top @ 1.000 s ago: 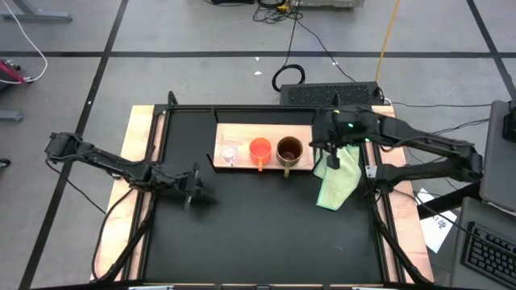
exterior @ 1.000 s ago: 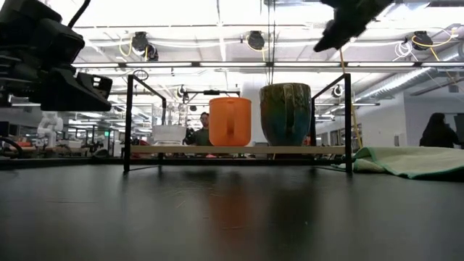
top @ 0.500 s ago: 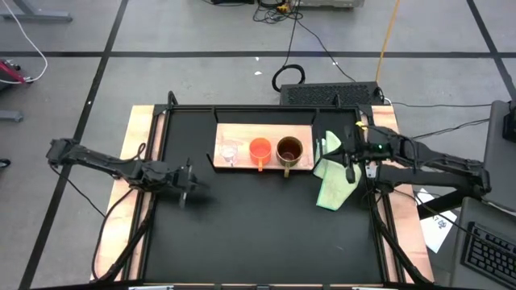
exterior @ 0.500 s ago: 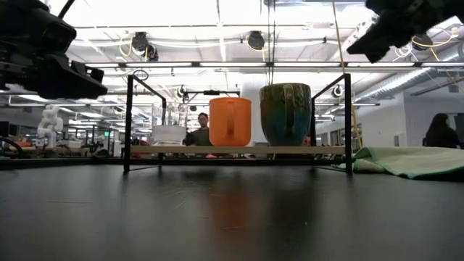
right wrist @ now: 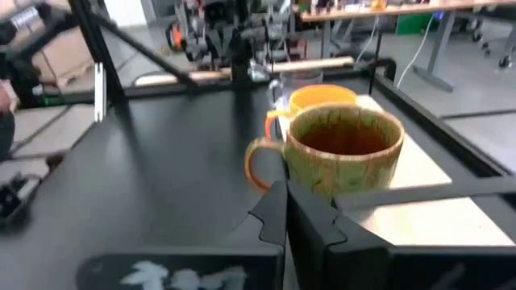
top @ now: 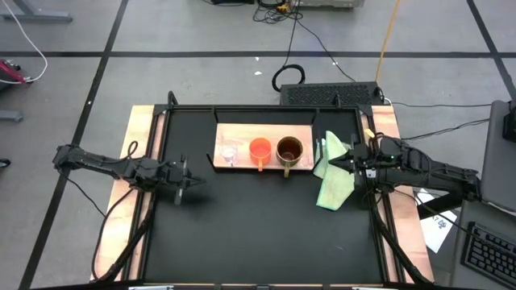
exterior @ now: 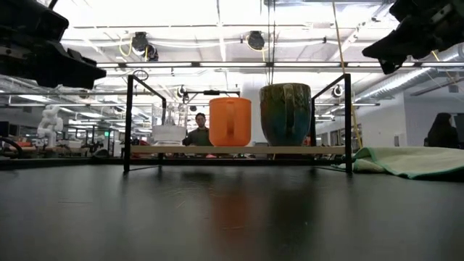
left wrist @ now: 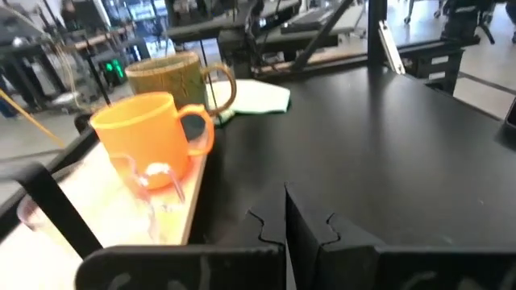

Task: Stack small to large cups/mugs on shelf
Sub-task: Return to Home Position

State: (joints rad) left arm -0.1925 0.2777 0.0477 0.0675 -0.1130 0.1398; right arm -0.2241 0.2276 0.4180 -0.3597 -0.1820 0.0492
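My left end effector (top: 192, 182) and right end effector (top: 332, 166) are both closed on nothing, the right above the cloth (top: 334, 192) with the mug (top: 289, 149) nearest ahead on the shelf (top: 242, 131) (then orange cup (top: 260, 149), glass cup (top: 230, 153)), so a low swing could snag cloth or clip the mug.

1 clear cup (top: 230, 152), 1 orange cup (top: 260, 149), 1 brown mug (top: 289, 148), 1 shelf (top: 242, 131), 1 cloth (top: 334, 186)
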